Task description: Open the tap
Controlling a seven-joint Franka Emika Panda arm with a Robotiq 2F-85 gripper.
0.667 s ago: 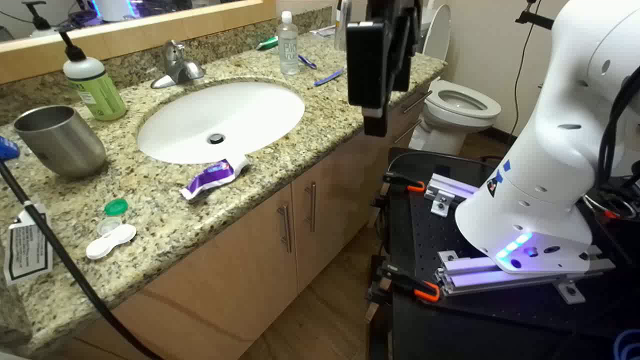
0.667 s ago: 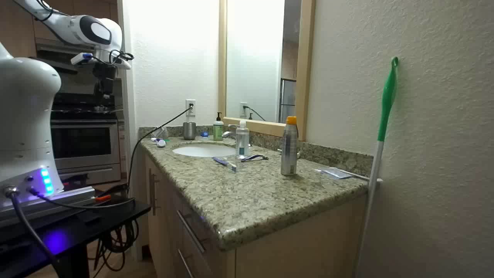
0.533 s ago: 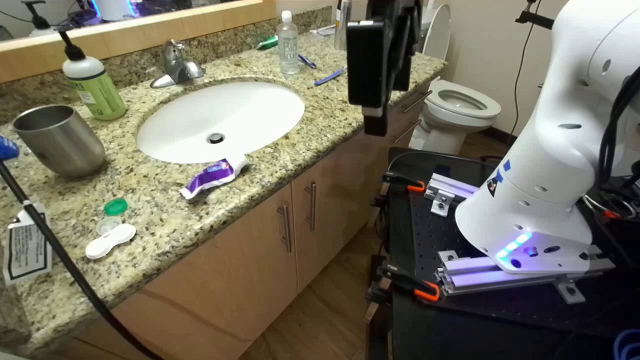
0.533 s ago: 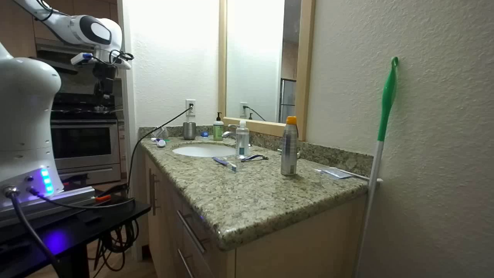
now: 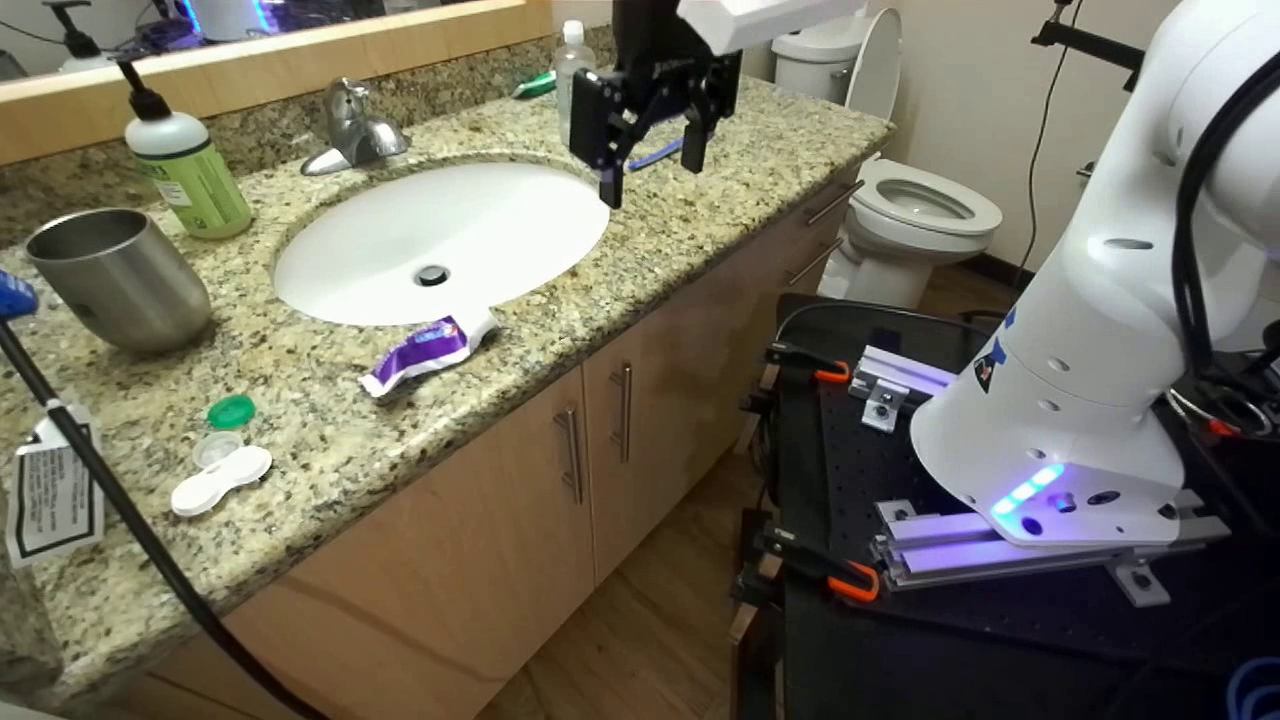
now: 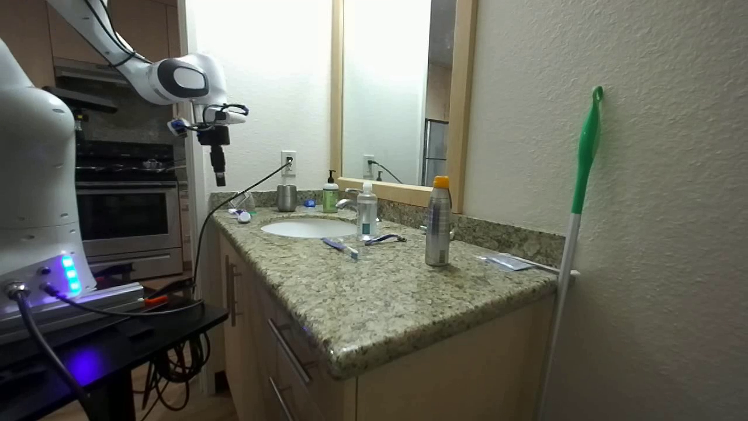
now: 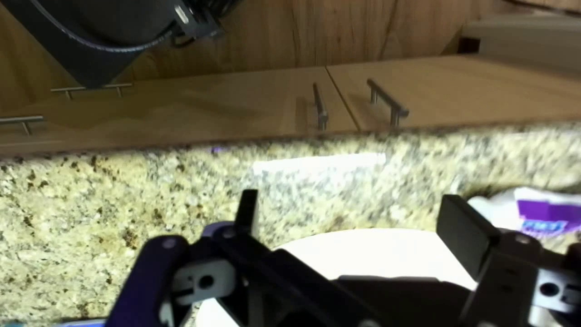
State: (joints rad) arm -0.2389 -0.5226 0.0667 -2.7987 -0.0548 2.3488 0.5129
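Observation:
The chrome tap [image 5: 354, 132] stands behind the oval white basin [image 5: 500, 230], its spout towards the bowl. In an exterior view the tap [image 6: 347, 203] is partly hidden behind a clear bottle. The tap is out of view in the wrist view. My gripper [image 5: 652, 175] is open and empty, fingers pointing down. It hangs in the air around the basin's right end in that view, well apart from the tap. In the wrist view the open fingers [image 7: 349, 204] frame the basin [image 7: 372, 250] and the counter's front strip.
A clear bottle [image 6: 367, 213], toothbrush [image 6: 340, 248] and orange-capped can [image 6: 438, 225] stand or lie on the counter. A green soap bottle [image 5: 195, 180] and grey cup [image 5: 125, 285] stand left of the tap. A purple tube [image 5: 425, 355] lies at the basin's front. A black cable [image 5: 120, 490] crosses the counter.
My arm has swung towards the counter and the gripper has come lower, moving left in one exterior picture. The gripper has turned, so both open fingers now show. The tap has not moved.

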